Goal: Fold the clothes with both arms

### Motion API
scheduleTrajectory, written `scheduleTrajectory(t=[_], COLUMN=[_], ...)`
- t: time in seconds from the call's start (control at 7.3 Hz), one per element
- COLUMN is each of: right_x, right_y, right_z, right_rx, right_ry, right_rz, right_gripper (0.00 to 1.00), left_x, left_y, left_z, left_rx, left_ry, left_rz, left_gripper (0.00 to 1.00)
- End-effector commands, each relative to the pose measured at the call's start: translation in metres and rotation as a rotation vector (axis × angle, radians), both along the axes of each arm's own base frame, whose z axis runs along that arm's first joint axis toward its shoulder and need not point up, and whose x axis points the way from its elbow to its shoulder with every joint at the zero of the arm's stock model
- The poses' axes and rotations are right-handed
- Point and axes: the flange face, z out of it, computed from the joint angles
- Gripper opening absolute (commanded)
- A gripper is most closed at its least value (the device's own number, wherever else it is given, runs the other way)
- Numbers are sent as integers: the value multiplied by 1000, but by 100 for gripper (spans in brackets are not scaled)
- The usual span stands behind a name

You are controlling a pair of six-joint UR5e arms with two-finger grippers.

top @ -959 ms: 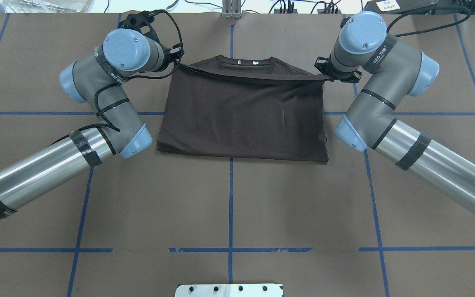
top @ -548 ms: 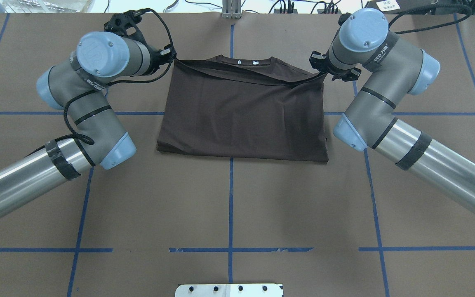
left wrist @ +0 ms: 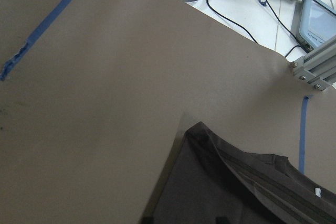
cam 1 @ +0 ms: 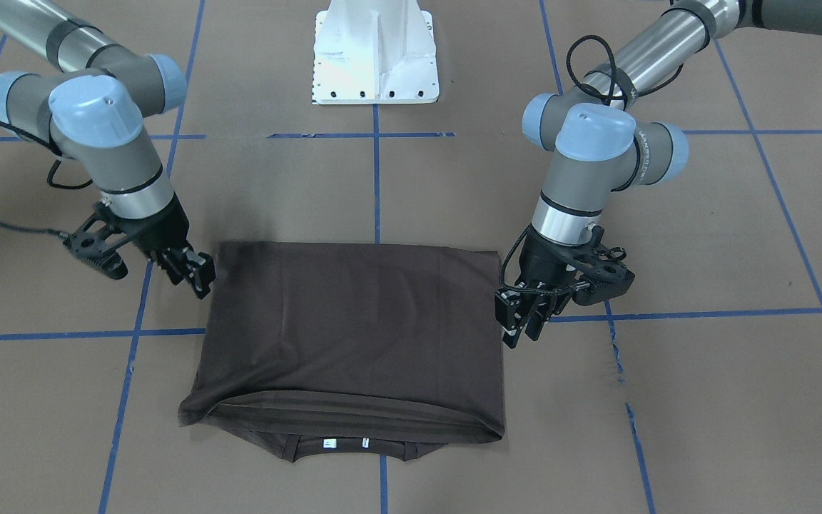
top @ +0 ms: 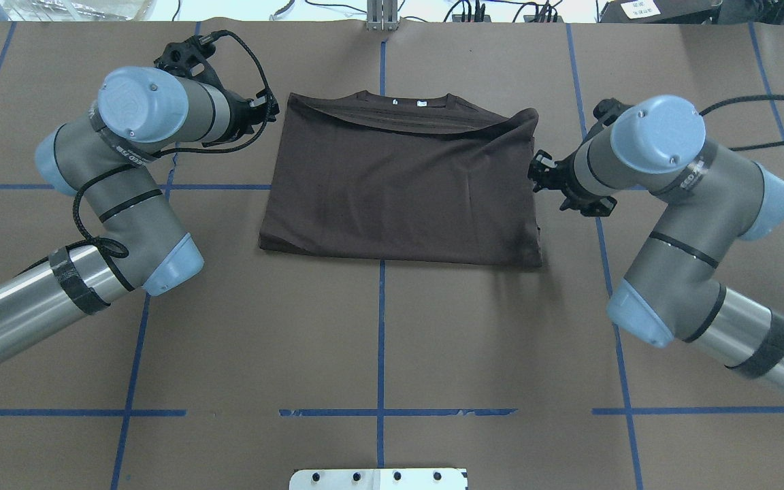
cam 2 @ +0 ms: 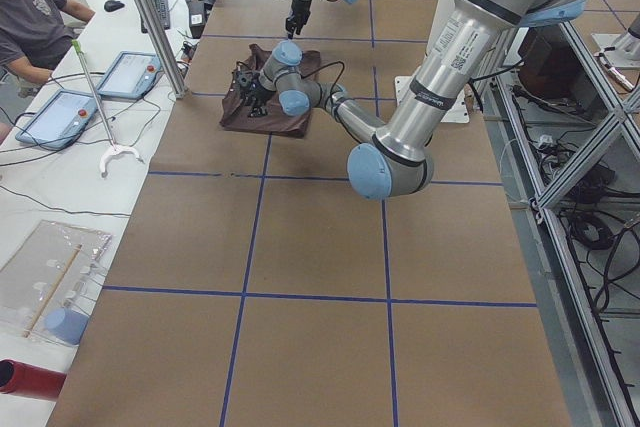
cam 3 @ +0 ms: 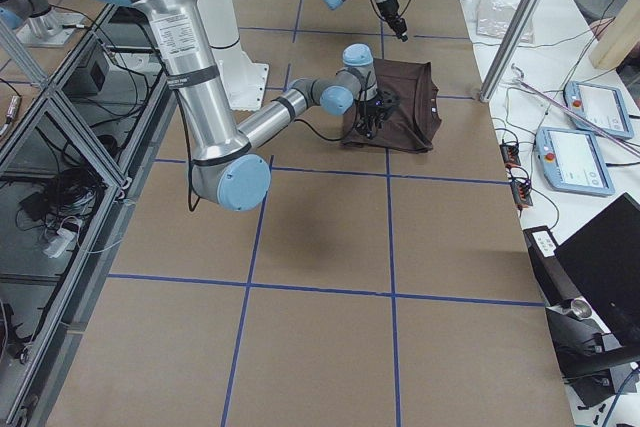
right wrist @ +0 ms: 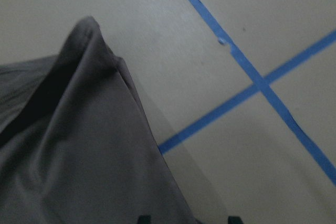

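The dark grey-brown T-shirt (top: 399, 190) lies folded on the brown table, collar (top: 405, 103) at the far edge with the folded layer short of it. It also shows in the front view (cam 1: 354, 335). My left gripper (top: 271, 112) is open and empty, just left of the shirt's far left corner; in the front view (cam 1: 520, 325) it hovers by the shirt's side edge. My right gripper (top: 536, 170) is open and empty, beside the shirt's right edge; it shows in the front view (cam 1: 195, 275) too. The wrist views show shirt corners (left wrist: 236, 187) (right wrist: 68, 145) below each gripper.
The white bolted pedestal (cam 1: 375, 57) stands at the robot's side of the table. Blue tape lines (top: 380, 327) cross the brown surface. Cables and a metal post (top: 382, 13) sit along the far edge. Operators' tablets (cam 2: 60, 112) lie beyond it.
Both grippers let go of the lifted shirt edge, which dropped flat short of the collar. The left gripper drew back left; the right gripper moved toward the robot along the shirt's right edge.
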Motion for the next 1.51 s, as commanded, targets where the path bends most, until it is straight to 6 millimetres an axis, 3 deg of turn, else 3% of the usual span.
scheduleTrajectory(t=[0.0,0.27,0.96,1.1,1.23,1.37], right_x=[-38,-48,-55,-56,-55,-54], right_y=[52,51,45,44,45,45], right_z=[2,15,25,26,20,20], right_rx=[-73,-60,-20,-18,-14,-13], right_ry=[-21,16,61,64,55,55], right_rz=[23,20,34,37,38,35], right_gripper=[58,58,54,38,0,0], left_x=[2,7,9,8,8,8], left_y=[1,3,4,5,5,5], left_z=[4,7,9,13,12,14], left_rx=[-5,-7,-16,-19,-18,-20], left_ry=[-5,-8,-3,-6,-5,-8], left_rz=[1,4,-3,-2,-2,-3], left_gripper=[50,50,50,50,50,50])
